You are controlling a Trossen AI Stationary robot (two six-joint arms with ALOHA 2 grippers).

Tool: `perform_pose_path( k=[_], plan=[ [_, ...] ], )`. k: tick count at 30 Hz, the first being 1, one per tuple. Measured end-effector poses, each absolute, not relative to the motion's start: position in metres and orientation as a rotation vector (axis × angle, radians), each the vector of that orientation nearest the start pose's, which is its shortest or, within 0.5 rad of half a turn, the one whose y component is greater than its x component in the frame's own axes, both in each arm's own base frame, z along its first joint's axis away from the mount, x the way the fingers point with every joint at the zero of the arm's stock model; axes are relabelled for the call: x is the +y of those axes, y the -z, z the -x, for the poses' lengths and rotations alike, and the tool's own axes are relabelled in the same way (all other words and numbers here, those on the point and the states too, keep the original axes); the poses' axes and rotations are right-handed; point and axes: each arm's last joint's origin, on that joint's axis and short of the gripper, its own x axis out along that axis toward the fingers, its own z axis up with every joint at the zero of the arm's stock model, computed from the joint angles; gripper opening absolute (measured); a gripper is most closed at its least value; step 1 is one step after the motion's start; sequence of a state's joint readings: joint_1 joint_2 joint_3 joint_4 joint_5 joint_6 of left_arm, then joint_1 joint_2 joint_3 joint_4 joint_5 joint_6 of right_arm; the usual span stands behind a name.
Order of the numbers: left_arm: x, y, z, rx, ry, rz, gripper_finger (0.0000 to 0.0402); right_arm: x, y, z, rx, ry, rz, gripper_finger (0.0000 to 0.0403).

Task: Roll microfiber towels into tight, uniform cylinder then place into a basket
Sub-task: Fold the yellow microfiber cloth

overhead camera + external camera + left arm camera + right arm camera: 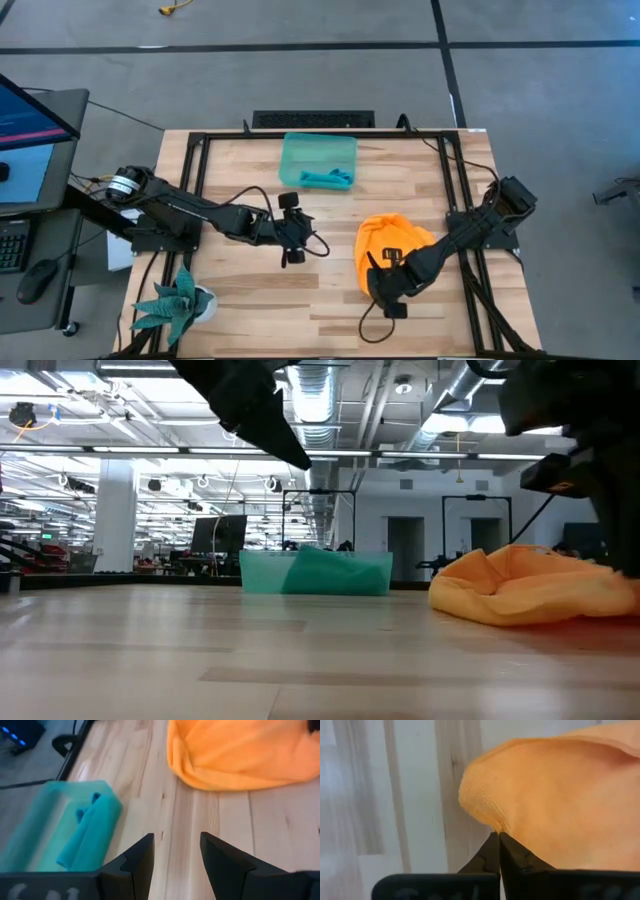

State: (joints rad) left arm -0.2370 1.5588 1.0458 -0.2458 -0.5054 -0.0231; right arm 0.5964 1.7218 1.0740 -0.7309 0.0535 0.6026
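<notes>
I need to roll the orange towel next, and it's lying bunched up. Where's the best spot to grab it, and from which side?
Probably a loose outer edge, not the mound's middle. The orange towel sits crumpled on the table, its folded rim thin enough to pinch. The right gripper is shut on such a rim at the heap's near end, coming in low from the right arm's side. The left gripper waits open mid-table.
</notes>
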Motion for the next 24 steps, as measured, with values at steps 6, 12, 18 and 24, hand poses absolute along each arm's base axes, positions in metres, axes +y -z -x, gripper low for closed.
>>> perform_pose_path(
  k=[6, 12, 18, 24],
  plan=[
    [-0.057, -0.23, -0.331, 0.697, -0.219, -0.249, 0.0153, 0.162, -0.17, -0.263, 1.36, 0.03, -0.042, 0.0048],
    [-0.047, -0.217, -0.344, 0.693, -0.21, -0.262, 0.0153, 0.146, -0.179, -0.263, 1.356, 0.105, -0.025, 0.0055],
    [-0.046, -0.199, -0.373, 0.538, -0.102, -0.278, 0.0153, 0.147, -0.198, -0.256, 1.242, 0.138, 0.02, 0.0055],
    [-0.051, -0.177, -0.399, 0.367, -0.06, -0.281, 0.0153, 0.158, -0.208, -0.246, 1.189, 0.098, 0.035, 0.0055]
  ],
)
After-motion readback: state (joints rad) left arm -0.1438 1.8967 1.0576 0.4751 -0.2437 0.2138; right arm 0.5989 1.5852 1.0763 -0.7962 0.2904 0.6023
